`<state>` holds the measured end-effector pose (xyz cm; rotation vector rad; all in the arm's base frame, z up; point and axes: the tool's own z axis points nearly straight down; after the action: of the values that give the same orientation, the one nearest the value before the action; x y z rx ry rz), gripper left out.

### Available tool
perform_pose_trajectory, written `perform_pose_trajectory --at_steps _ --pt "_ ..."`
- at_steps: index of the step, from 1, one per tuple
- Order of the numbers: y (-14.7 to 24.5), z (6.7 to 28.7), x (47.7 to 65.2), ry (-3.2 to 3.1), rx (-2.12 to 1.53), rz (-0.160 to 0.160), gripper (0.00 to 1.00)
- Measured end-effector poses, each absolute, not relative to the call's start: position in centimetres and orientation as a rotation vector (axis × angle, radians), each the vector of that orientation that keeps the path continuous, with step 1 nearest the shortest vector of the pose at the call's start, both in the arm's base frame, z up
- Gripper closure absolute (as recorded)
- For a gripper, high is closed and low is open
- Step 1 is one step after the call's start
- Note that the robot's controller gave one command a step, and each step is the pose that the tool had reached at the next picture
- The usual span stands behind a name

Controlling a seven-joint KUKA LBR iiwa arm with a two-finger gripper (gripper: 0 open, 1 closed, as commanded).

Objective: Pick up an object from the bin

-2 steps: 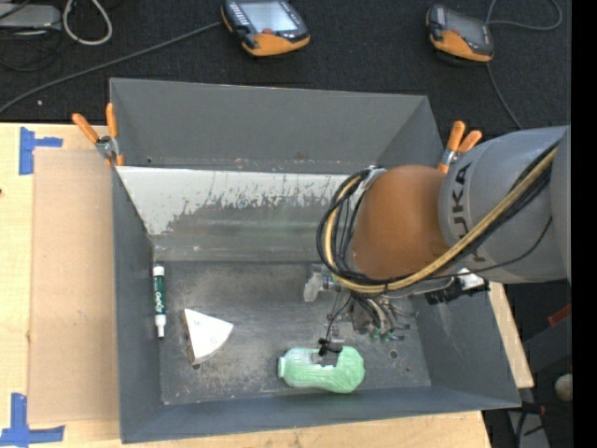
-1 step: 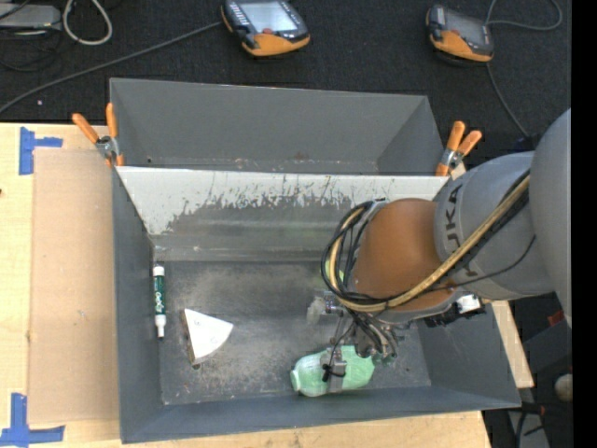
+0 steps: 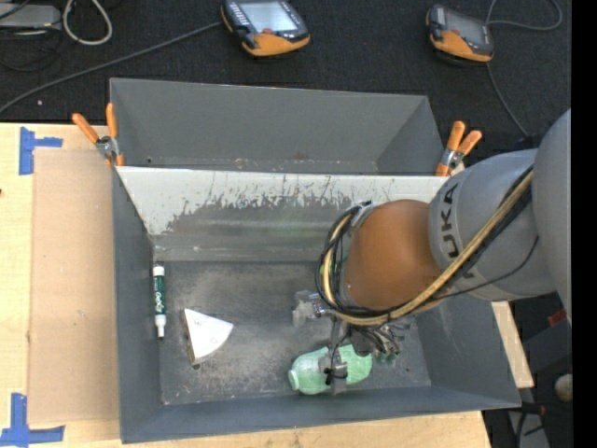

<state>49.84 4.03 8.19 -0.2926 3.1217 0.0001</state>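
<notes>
My gripper [image 3: 338, 370] is low at the bin's front right, under the orange wrist cover. Its dark fingertips stand right on a pale green rounded bottle-like thing [image 3: 312, 373] that lies on its side near the front wall. Whether the fingers are round it I cannot make out. A small grey piece [image 3: 304, 308] lies just left of the wrist. Further left on the floor lies a white wedge-shaped piece [image 3: 206, 333].
A green and white marker pen [image 3: 159, 300] lies along the left wall. The arm and its cables cover the right part of the bin floor. The sloping back wall rises behind.
</notes>
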Motion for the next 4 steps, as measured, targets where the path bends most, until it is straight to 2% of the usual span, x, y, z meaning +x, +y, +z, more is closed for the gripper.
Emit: perform_pose_trajectory --at_steps 1,2,3,4 --pt "3.4 7.8 48.8 3.106 -0.411 0.008 0.00" --pt "3.2 7.7 48.6 3.133 -0.082 0.005 0.00" --pt "0.9 7.5 47.9 3.105 -0.380 0.010 1.00" --pt "0.9 7.5 47.9 3.106 -0.376 0.011 1.00"
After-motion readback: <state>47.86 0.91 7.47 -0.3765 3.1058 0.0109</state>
